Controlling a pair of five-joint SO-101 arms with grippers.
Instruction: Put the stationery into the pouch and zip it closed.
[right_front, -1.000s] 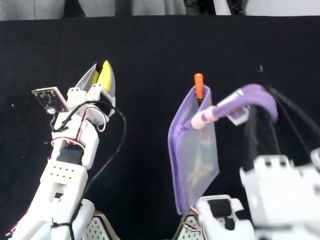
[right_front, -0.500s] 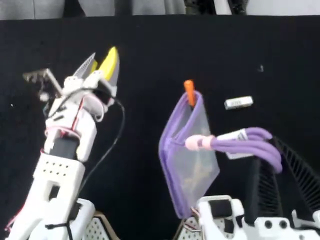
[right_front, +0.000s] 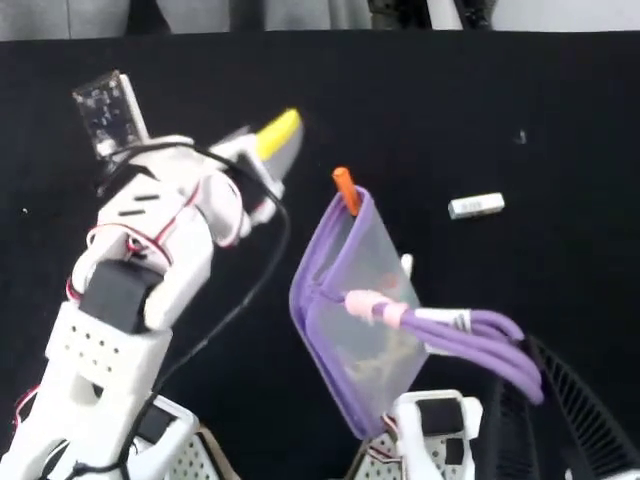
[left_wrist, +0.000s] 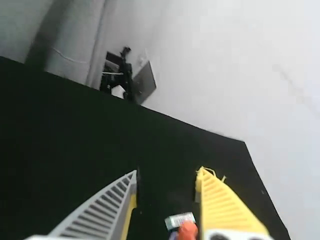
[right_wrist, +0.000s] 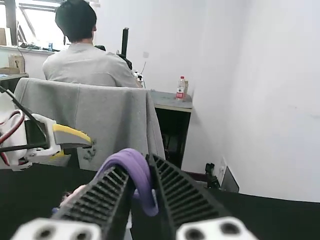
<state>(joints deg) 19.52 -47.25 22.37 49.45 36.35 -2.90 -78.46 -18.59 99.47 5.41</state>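
A purple pouch (right_front: 355, 300) with a see-through side hangs tilted above the black table, its mouth pointing up. An orange pen (right_front: 344, 187) sticks out of that mouth, and its tip (left_wrist: 187, 231) shows in the left wrist view. My right gripper (right_front: 530, 365), black and ribbed, is shut on the pouch's purple strap (right_wrist: 131, 169) near the table's front edge. My left gripper (right_front: 283, 140), one finger yellow and one grey, stands open just left of the pen top. Between its fingers (left_wrist: 220, 210) lies a view onto a white eraser (right_front: 476, 206) on the table right of the pouch.
The black table (right_front: 450, 100) stretches back to a wall. In the right wrist view, a grey-covered chair back (right_wrist: 80, 115) with a seated person stands beyond the far edge, and my left gripper (right_wrist: 65, 137) shows at the side.
My left arm has swung right, toward the pen top. My right arm has drawn back toward the front edge, pulling the pouch left and lower, and the eraser now lies uncovered.
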